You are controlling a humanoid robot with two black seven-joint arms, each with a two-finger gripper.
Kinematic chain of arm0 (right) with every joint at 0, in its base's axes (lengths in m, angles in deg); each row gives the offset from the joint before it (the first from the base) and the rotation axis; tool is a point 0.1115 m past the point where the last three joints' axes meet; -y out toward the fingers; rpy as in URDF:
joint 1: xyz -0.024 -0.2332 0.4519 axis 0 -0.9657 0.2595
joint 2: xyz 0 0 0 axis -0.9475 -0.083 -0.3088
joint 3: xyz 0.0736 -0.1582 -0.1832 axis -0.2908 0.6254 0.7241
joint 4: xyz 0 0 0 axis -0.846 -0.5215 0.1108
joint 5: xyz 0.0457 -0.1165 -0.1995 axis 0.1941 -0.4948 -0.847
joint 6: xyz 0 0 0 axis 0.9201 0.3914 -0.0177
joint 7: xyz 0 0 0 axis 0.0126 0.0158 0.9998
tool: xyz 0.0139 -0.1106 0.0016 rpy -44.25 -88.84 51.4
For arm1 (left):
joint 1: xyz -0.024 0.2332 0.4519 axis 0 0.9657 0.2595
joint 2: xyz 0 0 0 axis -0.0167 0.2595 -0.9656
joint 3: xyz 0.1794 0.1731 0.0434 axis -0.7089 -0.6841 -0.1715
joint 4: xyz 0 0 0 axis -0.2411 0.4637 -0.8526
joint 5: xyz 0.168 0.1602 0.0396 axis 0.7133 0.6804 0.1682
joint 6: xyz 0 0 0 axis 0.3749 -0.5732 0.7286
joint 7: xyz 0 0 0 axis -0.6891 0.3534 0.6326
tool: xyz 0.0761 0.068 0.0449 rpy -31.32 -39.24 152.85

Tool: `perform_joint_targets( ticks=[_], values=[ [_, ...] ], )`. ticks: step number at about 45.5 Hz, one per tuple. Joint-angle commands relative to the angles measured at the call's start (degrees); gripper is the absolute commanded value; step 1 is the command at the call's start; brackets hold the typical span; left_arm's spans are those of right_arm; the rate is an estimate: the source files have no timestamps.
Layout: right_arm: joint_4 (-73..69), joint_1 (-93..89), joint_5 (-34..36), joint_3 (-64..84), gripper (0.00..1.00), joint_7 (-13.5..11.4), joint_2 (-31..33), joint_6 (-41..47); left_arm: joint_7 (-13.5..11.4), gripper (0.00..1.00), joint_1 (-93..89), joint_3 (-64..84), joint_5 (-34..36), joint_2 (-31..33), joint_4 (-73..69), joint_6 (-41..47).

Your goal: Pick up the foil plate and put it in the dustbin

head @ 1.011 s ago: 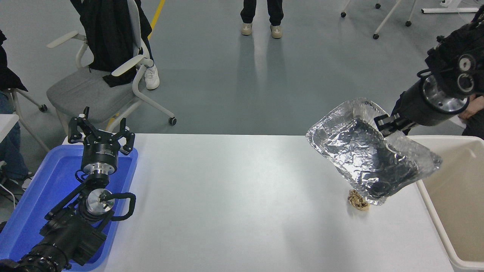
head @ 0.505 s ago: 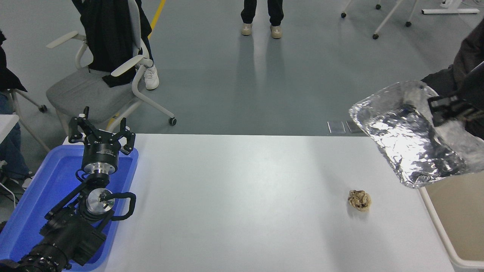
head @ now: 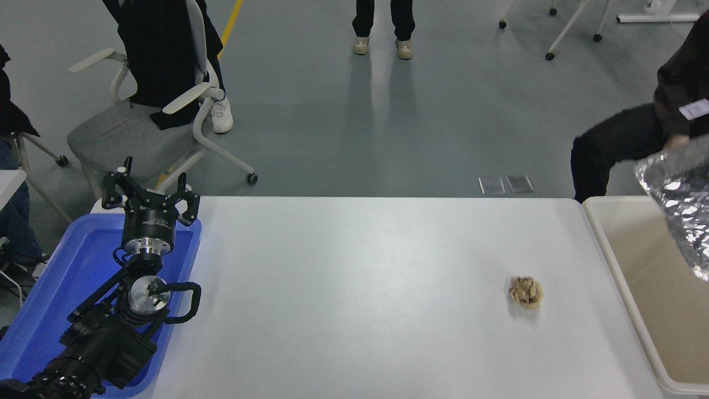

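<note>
Head view gives us our left gripper [head: 148,195] parked over the blue plastic tray [head: 33,310], its fingers spread wide and empty. Next on the white table [head: 354,288] lies a small crumpled tan paper ball [head: 525,292]. At the right edge our crinkled silver foil plate [head: 680,205] hangs above the cream rectangular plastic dustbin [head: 626,266]; our right gripper is out of sight.

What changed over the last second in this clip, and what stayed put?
The foil plate travelled right from above the table's right end to over the dustbin, now cut off by the picture's right edge. The right arm that carried it has left view. The paper ball, the blue tray and the parked, open left gripper did not move.
</note>
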Motion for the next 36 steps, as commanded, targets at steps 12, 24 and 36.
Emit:
perform_joint_targets(
  ticks=[12, 24, 36],
  values=[
    [18.5, -35.3, 0.0, -19.8, 0.0, -0.6, -10.4, -22.3, 0.0, 0.99, -0.1, 0.0, 0.0, 0.0, -0.1, 0.0],
    [19.9, -40.1, 0.1, -22.0, 0.24, -0.7, -13.5, -25.8, -0.1, 0.99, -0.1, 0.0, 0.0, 0.0, 0.0, 0.0],
    [19.8, -40.5, 0.7, -24.8, 1.0, -0.7, -13.8, -25.3, -0.1, 0.99, -0.1, 0.0, 0.0, 0.0, 0.0, 0.0]
  ],
)
